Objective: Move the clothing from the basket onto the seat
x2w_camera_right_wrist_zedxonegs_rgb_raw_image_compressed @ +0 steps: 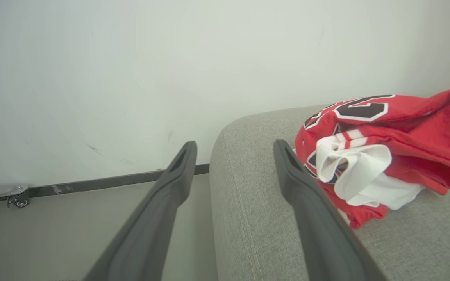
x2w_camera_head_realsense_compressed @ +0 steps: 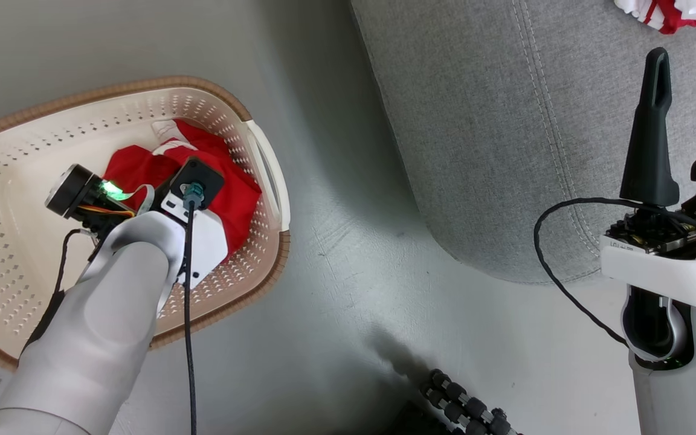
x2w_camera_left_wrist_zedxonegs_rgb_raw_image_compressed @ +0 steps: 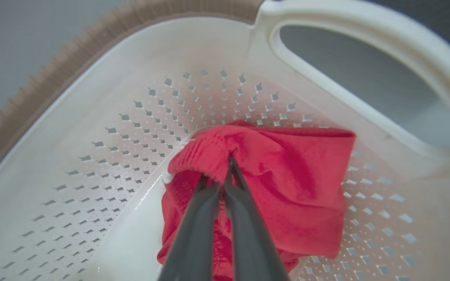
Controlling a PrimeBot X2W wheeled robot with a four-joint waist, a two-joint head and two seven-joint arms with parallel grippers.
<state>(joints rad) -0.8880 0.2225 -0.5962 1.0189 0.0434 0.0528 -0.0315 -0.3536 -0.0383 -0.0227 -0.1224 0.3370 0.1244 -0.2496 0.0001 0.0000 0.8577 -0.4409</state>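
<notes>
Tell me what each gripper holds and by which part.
The left gripper pinches the red garment in the basket at its gathered edge. The right gripper is open and empty.

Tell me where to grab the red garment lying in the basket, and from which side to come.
Grip the gathered band raised at the top of the red garment, coming straight down through the open top of the basket. It is the highest bunched fold, and the basket's walls block a sideways approach. The left gripper is shut on it there.
</notes>
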